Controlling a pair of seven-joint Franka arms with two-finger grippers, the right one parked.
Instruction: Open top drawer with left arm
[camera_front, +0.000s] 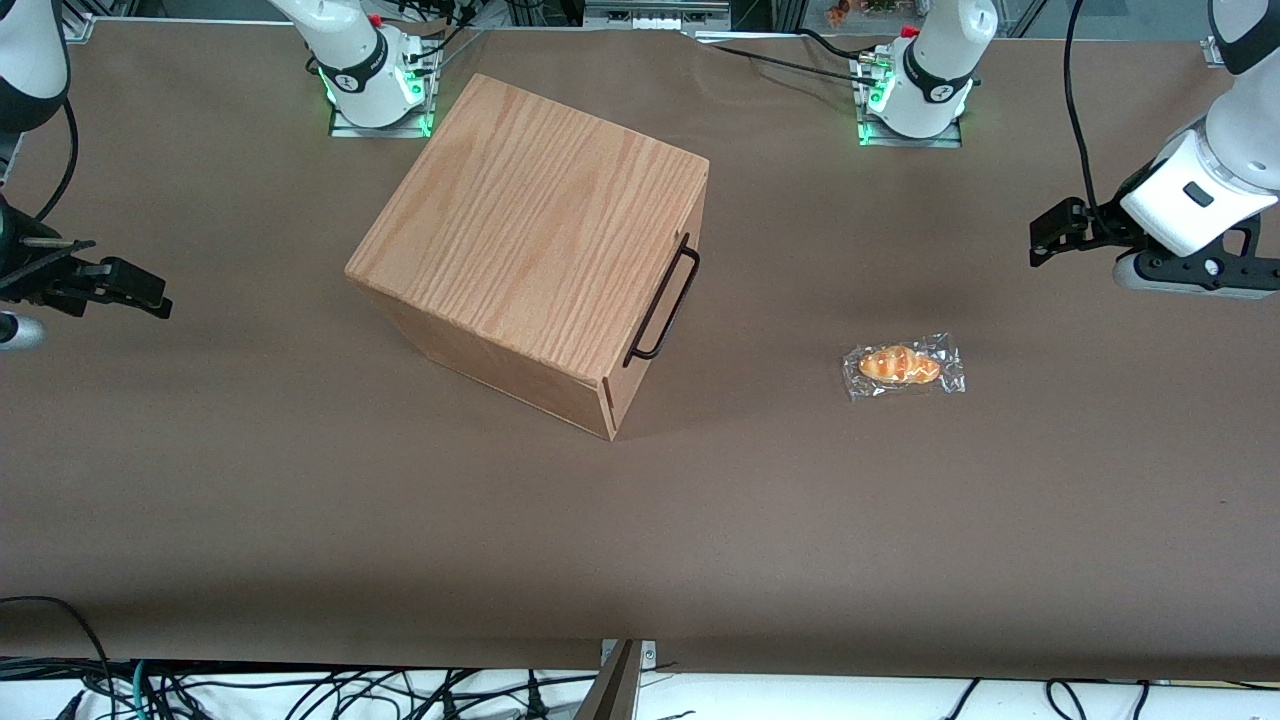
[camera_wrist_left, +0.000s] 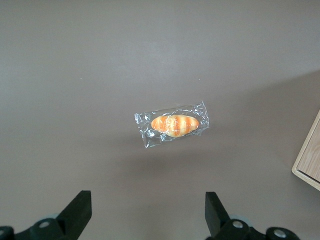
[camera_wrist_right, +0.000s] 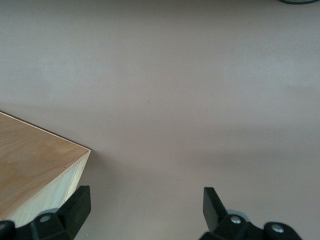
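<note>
The oak-grain wooden box (camera_front: 540, 230) stands mid-table. Its top drawer (camera_front: 620, 390) is shut, and the front with the long black wire handle (camera_front: 662, 300) faces the working arm's end of the table. My left arm (camera_front: 1200, 190) hangs above the table at that end, well apart from the box. Its gripper (camera_front: 1045, 240) points down at the table and is open, with nothing between the fingers (camera_wrist_left: 82, 200). In the right wrist view the gripper (camera_wrist_left: 147, 196) looks down on bare table, and a corner of the box (camera_wrist_left: 310, 160) shows at the frame's edge.
A small bread roll in a clear wrapper (camera_front: 903, 366) (camera_wrist_left: 172, 125) lies on the brown table (camera_front: 300, 520), between the box and my gripper and nearer to the front camera than both. Arm bases (camera_front: 915, 90) stand along the table's back edge.
</note>
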